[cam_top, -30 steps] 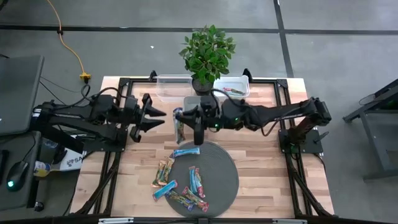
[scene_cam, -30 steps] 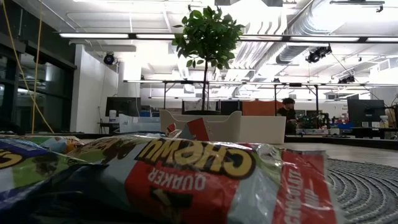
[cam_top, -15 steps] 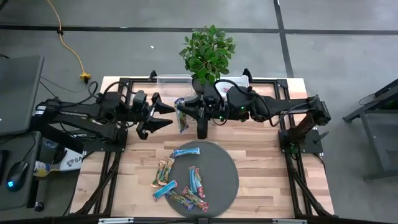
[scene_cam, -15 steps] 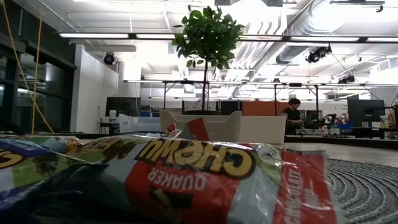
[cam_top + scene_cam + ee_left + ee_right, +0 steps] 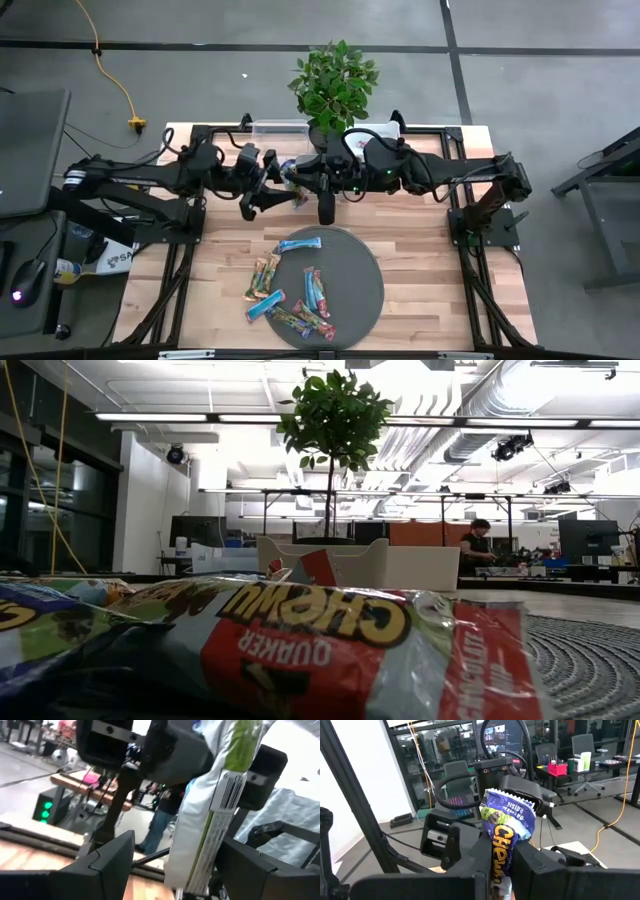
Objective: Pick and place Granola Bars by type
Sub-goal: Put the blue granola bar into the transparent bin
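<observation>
While the right hand (image 5: 501, 857) pinched a blue granola bar (image 5: 509, 827) aloft above the surface (image 5: 420, 215), the left hand (image 5: 175, 865) stood spread around its far end, evidently for a handover toward the bins.

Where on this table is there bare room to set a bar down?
Bare wood lies right of the round mat, towards the table edge, and left of it below the left gripper. The mat's right half is bare. Its left side is crowded with granola bars.
</observation>
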`<control>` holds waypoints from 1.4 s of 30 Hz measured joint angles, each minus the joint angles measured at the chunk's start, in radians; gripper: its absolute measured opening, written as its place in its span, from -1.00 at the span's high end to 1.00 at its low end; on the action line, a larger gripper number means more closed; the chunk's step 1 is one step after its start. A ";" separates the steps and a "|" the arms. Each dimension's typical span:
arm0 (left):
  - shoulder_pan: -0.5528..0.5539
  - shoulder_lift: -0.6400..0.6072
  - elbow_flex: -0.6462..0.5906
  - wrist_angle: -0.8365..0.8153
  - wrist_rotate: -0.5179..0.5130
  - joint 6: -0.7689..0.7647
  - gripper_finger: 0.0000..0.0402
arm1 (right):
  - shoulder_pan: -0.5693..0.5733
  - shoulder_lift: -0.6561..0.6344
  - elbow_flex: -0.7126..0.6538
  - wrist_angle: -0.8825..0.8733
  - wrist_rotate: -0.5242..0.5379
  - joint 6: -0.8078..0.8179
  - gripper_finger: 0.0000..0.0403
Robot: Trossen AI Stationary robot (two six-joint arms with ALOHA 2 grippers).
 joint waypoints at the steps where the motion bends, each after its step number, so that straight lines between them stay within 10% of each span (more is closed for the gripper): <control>1: 0.000 0.003 0.000 0.017 0.012 -0.003 -0.27 | 0.000 0.000 0.000 0.000 0.000 -0.002 0.83; 42: 0.000 0.012 -0.001 0.060 0.083 0.002 0.79 | -0.019 0.000 0.000 -0.012 -0.024 -0.002 0.82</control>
